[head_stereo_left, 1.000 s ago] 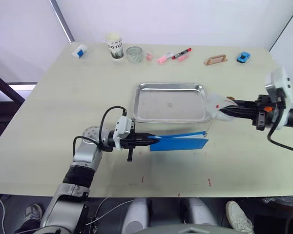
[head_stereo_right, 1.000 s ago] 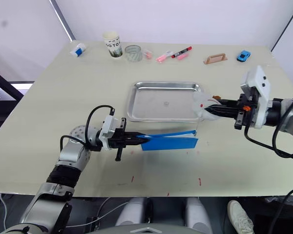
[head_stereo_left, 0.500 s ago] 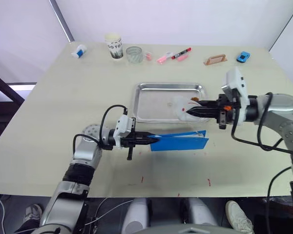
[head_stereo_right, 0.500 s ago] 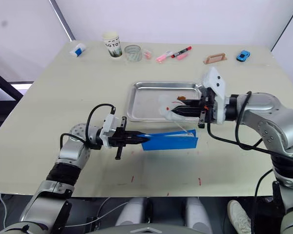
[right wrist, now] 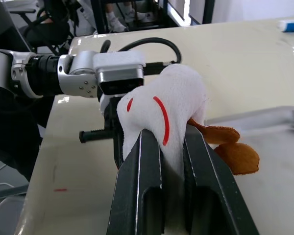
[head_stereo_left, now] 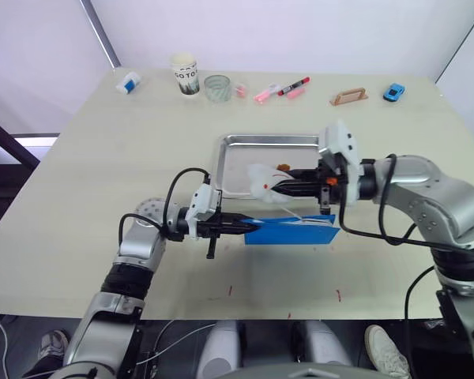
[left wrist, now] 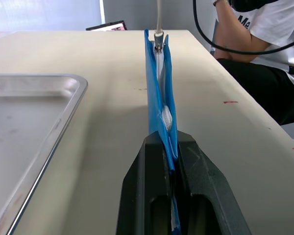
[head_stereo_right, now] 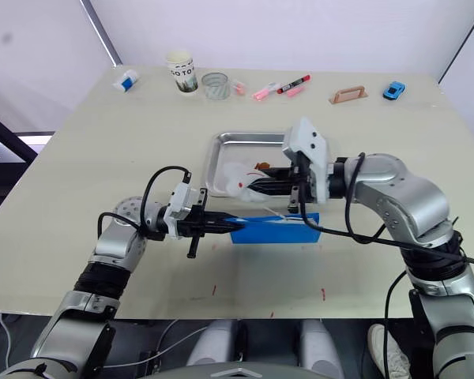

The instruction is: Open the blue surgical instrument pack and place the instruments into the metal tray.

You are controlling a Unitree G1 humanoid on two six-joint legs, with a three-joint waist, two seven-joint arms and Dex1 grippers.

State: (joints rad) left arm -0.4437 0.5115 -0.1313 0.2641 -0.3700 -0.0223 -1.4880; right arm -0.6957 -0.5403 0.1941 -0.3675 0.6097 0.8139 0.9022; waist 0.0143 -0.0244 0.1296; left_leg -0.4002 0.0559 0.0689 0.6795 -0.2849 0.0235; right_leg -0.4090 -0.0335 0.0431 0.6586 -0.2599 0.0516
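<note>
The blue surgical instrument pack [head_stereo_left: 294, 231] lies near the table's front, just in front of the metal tray [head_stereo_left: 231, 143]. My left gripper [head_stereo_left: 251, 224] is shut on the pack's left edge. In the left wrist view the pack [left wrist: 159, 88] shows edge-on between the fingers, with its two sides close together. My right gripper [head_stereo_left: 273, 187] hangs well above the tray's front part, just behind the pack. It is shut on a white soft toy [right wrist: 162, 110] with red marks and orange feet. The instruments are hidden.
Along the table's far edge stand a small white-and-blue bottle [head_stereo_left: 128, 82], a paper cup [head_stereo_left: 185, 73], a glass [head_stereo_left: 217, 87], pink and red markers [head_stereo_left: 283, 89], a tan holder [head_stereo_left: 348, 96] and a blue toy car [head_stereo_left: 393, 91]. A seated person [left wrist: 255, 44] is at the table's near right side.
My right arm has swung left with the white soft toy, from right of the tray to over its front part. The left gripper keeps its hold on the pack.
</note>
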